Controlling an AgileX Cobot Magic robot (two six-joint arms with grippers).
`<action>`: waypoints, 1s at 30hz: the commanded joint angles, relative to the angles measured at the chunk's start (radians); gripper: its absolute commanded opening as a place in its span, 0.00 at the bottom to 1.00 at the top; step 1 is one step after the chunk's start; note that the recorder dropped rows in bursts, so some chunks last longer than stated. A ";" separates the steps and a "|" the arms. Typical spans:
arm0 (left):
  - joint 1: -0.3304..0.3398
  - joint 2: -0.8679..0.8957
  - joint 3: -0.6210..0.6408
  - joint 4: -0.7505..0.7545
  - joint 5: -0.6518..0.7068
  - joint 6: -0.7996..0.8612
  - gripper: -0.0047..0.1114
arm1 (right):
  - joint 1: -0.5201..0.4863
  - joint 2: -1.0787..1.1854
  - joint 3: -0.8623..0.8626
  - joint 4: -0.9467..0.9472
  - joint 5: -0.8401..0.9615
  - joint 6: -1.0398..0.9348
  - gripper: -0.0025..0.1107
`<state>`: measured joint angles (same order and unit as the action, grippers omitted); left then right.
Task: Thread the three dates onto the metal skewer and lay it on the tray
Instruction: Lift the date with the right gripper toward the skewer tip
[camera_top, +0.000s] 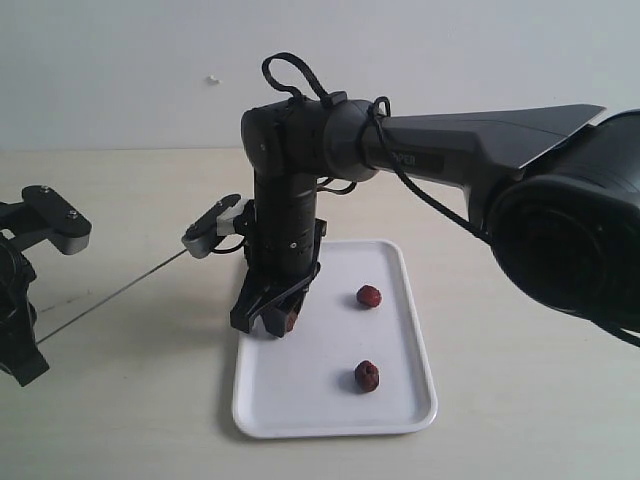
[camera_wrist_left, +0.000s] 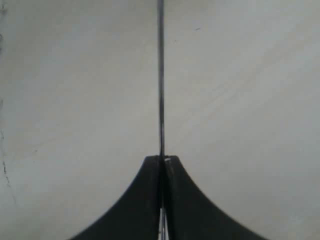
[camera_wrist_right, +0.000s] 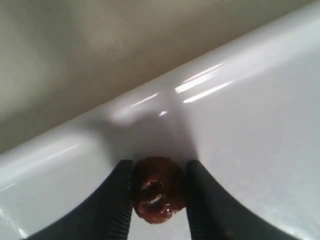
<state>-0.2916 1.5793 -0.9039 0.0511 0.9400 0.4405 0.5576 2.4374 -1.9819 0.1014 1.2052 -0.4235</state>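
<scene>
Gripping a date at the tray's edge, the right pincer needed gentle, centred pressure; the left pincer clamped the skewer.

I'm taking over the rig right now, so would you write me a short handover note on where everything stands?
Left gripper: shut on the skewer, held out over the table to the left of the tray. Nothing is threaded yet.
Right gripper: down at the tray's left edge, fingers against both sides of one date, which sits on the tray.
Loose on the tray: two other dates.
Done: skewer in hand, first date gripped.
Left: lift and thread all three, then lay the skewer on the tray.
</scene>
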 joint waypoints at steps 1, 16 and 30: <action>0.003 -0.009 0.002 -0.013 -0.004 0.005 0.04 | 0.000 0.003 -0.011 -0.007 0.000 0.006 0.29; 0.003 -0.009 0.002 -0.013 -0.027 0.016 0.04 | -0.008 -0.066 -0.011 0.007 0.016 0.028 0.24; 0.003 -0.009 0.002 -0.043 -0.293 0.160 0.04 | -0.352 -0.154 -0.011 0.666 0.016 -0.200 0.24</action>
<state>-0.2916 1.5793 -0.9039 0.0305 0.7244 0.5591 0.2700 2.2966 -1.9819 0.6144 1.2213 -0.5553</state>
